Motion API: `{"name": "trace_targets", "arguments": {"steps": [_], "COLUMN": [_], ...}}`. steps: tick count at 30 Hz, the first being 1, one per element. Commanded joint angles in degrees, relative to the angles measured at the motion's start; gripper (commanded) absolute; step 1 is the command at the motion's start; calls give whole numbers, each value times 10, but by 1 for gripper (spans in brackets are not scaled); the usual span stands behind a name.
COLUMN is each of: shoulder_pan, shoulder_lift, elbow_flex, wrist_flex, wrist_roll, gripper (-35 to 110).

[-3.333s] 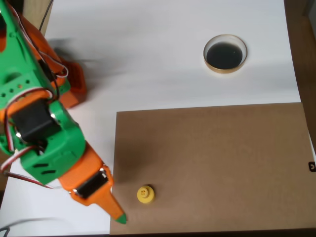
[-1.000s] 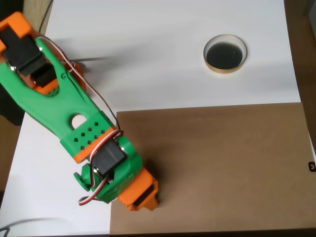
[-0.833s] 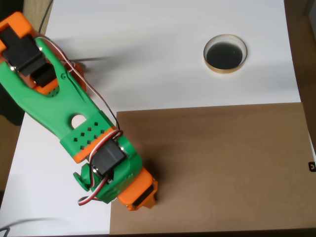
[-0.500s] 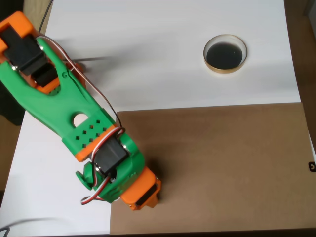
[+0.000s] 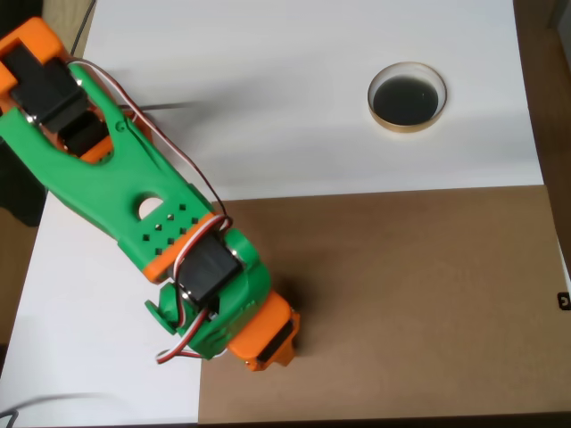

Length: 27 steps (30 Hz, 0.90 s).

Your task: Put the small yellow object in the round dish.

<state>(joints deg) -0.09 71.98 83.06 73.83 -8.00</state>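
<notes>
In the overhead view the round dish (image 5: 407, 96), pale-rimmed with a black inside, sits on the white surface at the upper right. My green and orange arm reaches down from the upper left, and its gripper (image 5: 270, 338) points straight down over the lower left part of the brown board (image 5: 401, 303). The orange wrist block covers the fingers, so whether they are open or shut is hidden. The small yellow object is hidden under the gripper.
The brown board fills the lower right, and its left edge runs just beside the gripper. White tabletop (image 5: 285, 98) lies between the arm and the dish. A darker wooden strip (image 5: 553, 107) borders the right side.
Earlier the yellow object lay in plain sight on the board with the gripper to its left. The arm has since swung over that spot and covered it, creeping slightly right in the last second.
</notes>
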Motion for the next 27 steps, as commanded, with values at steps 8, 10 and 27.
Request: {"name": "trace_targets", "arguments": {"steps": [8,10,27], "shoulder_pan": [-61,-77,-257], "shoulder_lift": [100,107,141], "elbow_flex": [-24,-26,-30], "wrist_flex": [26,33,60], "wrist_roll": [-35,-39,-84], "gripper": [0,0,0]}}
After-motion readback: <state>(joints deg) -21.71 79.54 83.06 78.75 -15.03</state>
